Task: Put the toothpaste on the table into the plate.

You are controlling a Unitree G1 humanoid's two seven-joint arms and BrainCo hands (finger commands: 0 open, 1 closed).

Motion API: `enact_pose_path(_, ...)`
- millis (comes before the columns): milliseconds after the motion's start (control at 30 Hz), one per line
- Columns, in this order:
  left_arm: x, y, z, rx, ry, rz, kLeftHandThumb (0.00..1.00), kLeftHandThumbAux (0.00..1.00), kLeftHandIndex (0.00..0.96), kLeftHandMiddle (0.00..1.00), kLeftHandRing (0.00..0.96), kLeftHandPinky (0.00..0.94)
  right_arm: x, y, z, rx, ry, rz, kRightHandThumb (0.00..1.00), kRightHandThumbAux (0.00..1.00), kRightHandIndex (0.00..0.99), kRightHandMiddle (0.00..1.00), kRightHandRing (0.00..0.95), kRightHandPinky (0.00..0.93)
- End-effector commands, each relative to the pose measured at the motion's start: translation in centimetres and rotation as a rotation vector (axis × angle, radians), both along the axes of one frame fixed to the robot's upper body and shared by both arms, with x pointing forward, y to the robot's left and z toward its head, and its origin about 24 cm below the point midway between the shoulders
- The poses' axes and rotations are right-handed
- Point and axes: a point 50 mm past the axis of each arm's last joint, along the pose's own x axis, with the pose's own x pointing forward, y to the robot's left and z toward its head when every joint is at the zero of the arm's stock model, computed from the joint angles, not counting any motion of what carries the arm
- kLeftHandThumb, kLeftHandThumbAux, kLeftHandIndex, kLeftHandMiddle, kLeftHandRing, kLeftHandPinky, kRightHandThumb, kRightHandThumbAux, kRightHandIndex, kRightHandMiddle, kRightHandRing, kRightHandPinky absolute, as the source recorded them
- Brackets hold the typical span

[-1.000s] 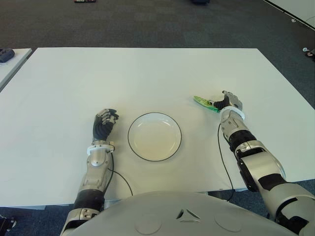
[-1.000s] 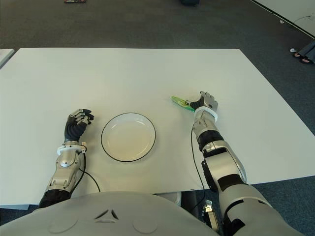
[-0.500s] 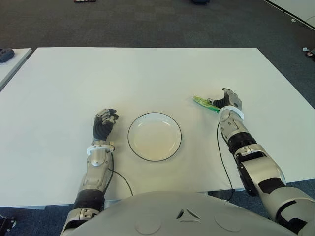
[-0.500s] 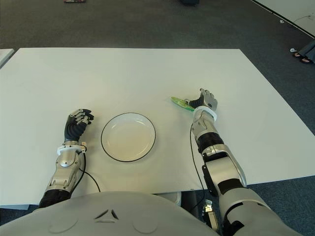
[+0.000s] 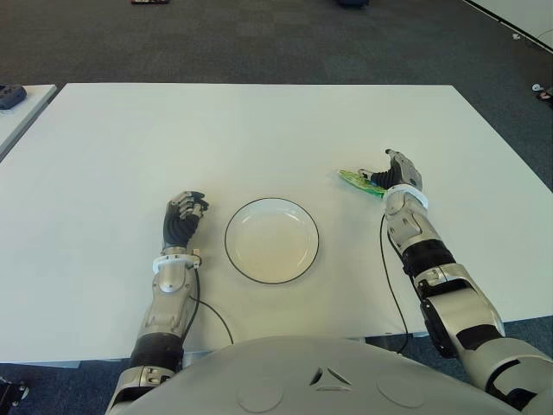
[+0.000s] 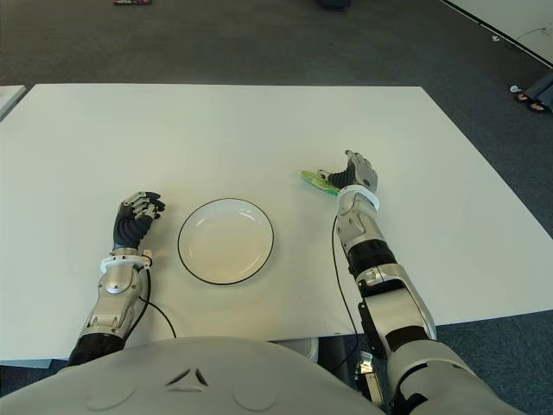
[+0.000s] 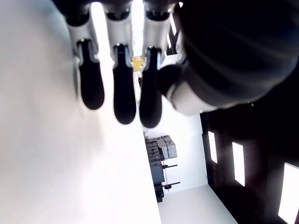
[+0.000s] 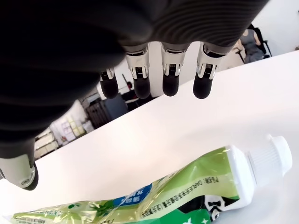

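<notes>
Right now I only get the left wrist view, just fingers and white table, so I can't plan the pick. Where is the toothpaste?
Observer: The toothpaste lies on the table, to the right of the plate and apart from it.
Operator: Is the right robot hand holding it?
Observer: No. The right robot hand is at the tube's right end, with its fingers spread above the tube, not closed on it.
Operator: What is beside my left robot hand?
Observer: The plate, just to its right, with nothing in it.
</notes>
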Motion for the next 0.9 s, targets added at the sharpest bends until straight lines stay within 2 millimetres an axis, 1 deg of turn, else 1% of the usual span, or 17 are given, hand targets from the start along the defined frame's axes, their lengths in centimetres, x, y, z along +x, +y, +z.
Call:
enact_pose_path(33, 0.2, 0.0, -0.2, 0.012, 0.011, 0.010, 0.705, 0.721, 0.425, 0.518, 0.504, 0.484, -0.3, -0.2, 0.3, 0.022, 0.010, 0.025, 0.117, 0.497, 0.000, 0.000, 0.000, 0.000)
enact_pose_path(467, 0.2, -0.2, -0.1, 0.014, 0.012, -0.002, 0.702, 0.723, 0.424, 0.496, 0.487, 0.473, -0.6, 0.0, 2.2, 0.045, -0.029, 0.095, 0.098, 0.525, 0.000, 0.000, 0.000, 0.000)
enact_pose_path(633, 0.2, -0.2, -0.1, 0.005, 0.009, -0.002, 0.702, 0.723, 0.425, 0.495, 0.488, 0.476, -0.7, 0.0, 2.8, 0.033, 0.012, 0.170, 0.109, 0.528, 0.000, 0.000, 0.000, 0.000)
enact_pose_path(767, 0.2, -0.2, 0.0, 0.002, 0.002, 0.002, 0.703, 0.722, 0.425, 0.494, 0.483, 0.472, -0.4, -0.6, 3.3, -0.017, 0.103, 0.246, 0.166, 0.507, 0.000, 0.000, 0.000, 0.000)
enact_pose_path(800, 0.2, -0.2, 0.0, 0.003, 0.001, 0.002, 0.702, 0.722, 0.425, 0.494, 0.483, 0.473, -0.3, -0.8, 3.3, -0.029, 0.124, 0.261, 0.206, 0.485, 0.000, 0.000, 0.000, 0.000)
enact_pose_path(833, 0.2, -0.3, 0.0, 0.004, -0.001, 0.003, 0.702, 0.722, 0.425, 0.494, 0.483, 0.473, -0.2, -0.9, 3.2, -0.046, 0.151, 0.286, 0.220, 0.478, 0.000, 0.000, 0.000, 0.000)
enact_pose_path(900, 0.3, -0.2, 0.1, 0.008, -0.005, 0.006, 0.702, 0.722, 0.425, 0.499, 0.488, 0.477, 0.0, -1.1, 3.3, -0.087, 0.198, 0.336, 0.285, 0.418, 0.000, 0.000, 0.000, 0.000)
